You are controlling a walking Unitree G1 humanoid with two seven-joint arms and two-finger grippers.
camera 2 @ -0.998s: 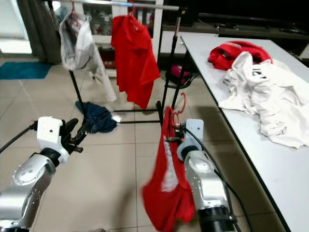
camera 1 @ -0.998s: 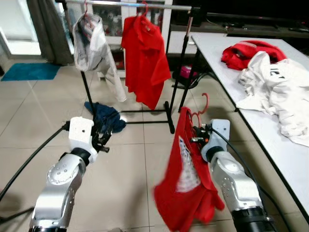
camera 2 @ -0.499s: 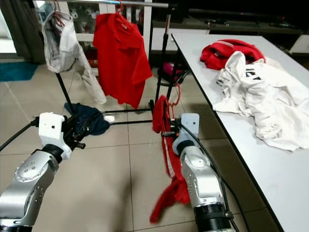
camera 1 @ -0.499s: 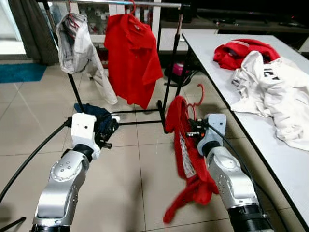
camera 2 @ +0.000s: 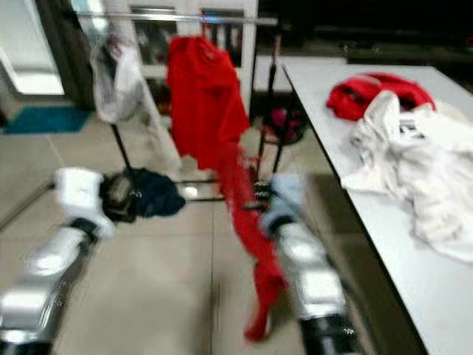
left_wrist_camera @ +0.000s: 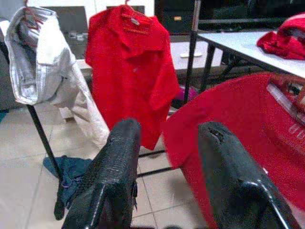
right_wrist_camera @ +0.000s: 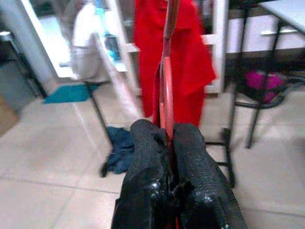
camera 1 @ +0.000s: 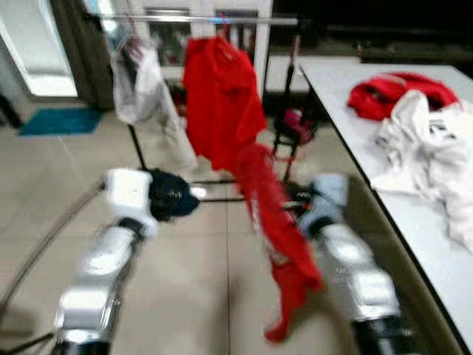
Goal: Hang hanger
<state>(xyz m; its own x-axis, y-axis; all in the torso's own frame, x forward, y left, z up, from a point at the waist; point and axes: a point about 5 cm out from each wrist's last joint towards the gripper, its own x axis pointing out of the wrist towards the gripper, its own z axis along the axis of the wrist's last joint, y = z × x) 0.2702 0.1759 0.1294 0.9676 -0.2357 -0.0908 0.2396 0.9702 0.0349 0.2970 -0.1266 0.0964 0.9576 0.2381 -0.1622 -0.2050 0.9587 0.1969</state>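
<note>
Both eye views are blurred. My right gripper (right_wrist_camera: 167, 131) is shut on the thin red hanger (right_wrist_camera: 167, 86), and a red shirt (camera 1: 275, 222) hangs from it down toward the floor. It is held in front of the clothes rack, below the metal rail (camera 1: 207, 19). My left gripper (left_wrist_camera: 169, 130) is open with nothing between its fingers, low on the left above the tiles. On the rail hang a red polo shirt (camera 1: 222, 103) and a pale grey garment (camera 1: 140, 81).
A dark blue cloth (camera 1: 171, 200) lies on the floor by the rack's base. A white table (camera 1: 347, 126) runs along the right with a red garment (camera 1: 399, 92) and white clothes (camera 1: 436, 148) on it. A blue mat (camera 1: 59, 120) lies far left.
The whole picture has shifted and blurred, so the camera is moving. The held red shirt has swung and now hangs narrower below the right gripper. Both grippers keep their state.
</note>
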